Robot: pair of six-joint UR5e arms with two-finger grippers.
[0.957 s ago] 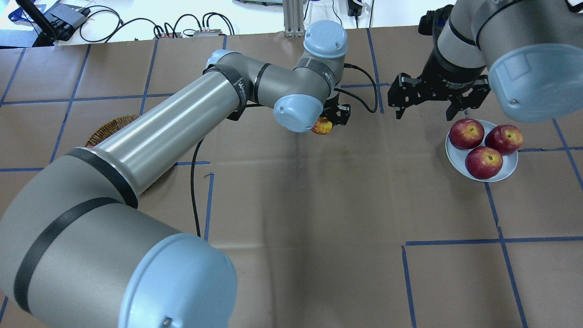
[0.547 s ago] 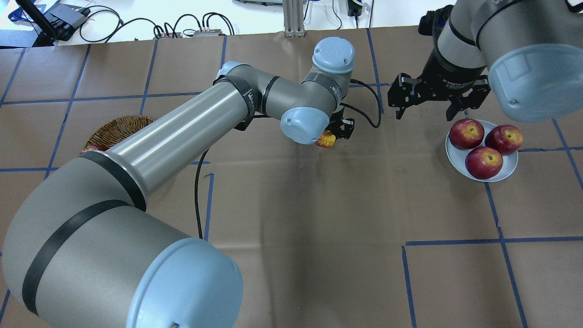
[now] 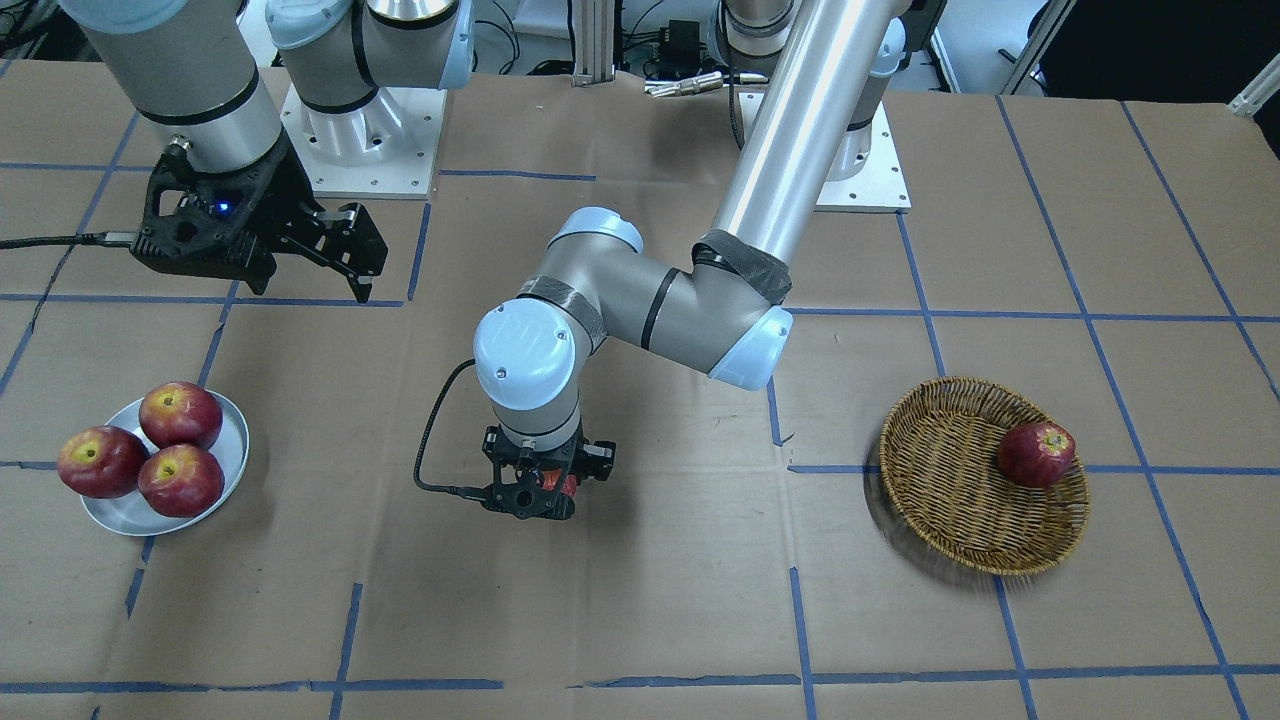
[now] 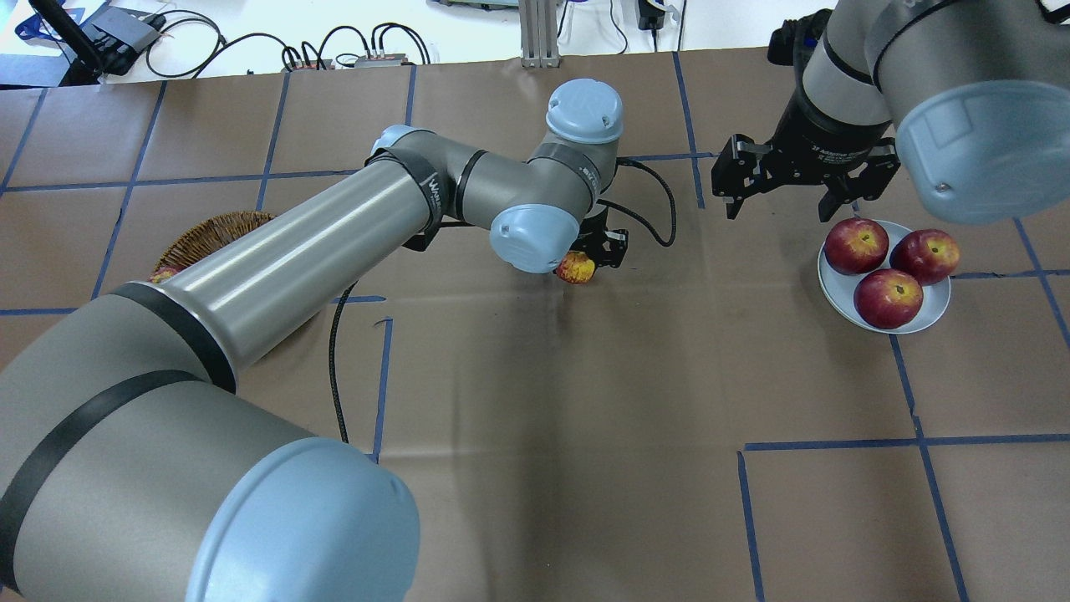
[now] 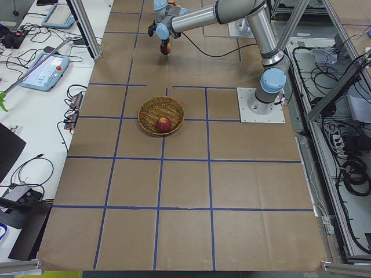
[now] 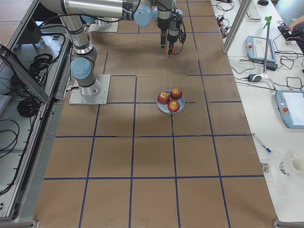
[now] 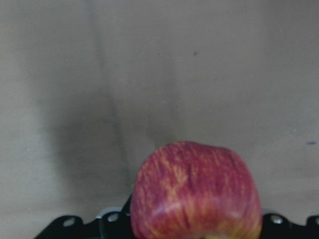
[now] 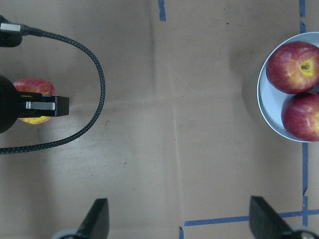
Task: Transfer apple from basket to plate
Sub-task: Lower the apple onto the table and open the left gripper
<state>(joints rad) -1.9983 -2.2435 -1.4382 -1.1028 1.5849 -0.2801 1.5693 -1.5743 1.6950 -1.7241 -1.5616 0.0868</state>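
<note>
My left gripper (image 4: 583, 261) is shut on the apple (image 4: 575, 268), streaky pinkish-red with yellow at one end, and holds it low over the middle of the table. The apple fills the bottom of the left wrist view (image 7: 195, 191) and shows at the left of the right wrist view (image 8: 34, 85). The wicker basket (image 3: 940, 490) lies on the left arm's side, partly hidden under that arm in the overhead view (image 4: 209, 232). The silver plate (image 4: 836, 291) lies on the right arm's side. My right gripper (image 4: 782, 209) is open and empty, hovering just beyond the plate.
One dark red apple (image 3: 1037, 453) stays in the basket. Three dark red apples (image 3: 180, 415) fill most of the plate (image 3: 120, 515). A black cable (image 8: 97, 79) loops from the left wrist over the paper. Blue tape lines mark the brown table cover.
My left gripper has carried the apple toward the robot's side of the table and slightly left in the overhead view. The right arm has not moved.
</note>
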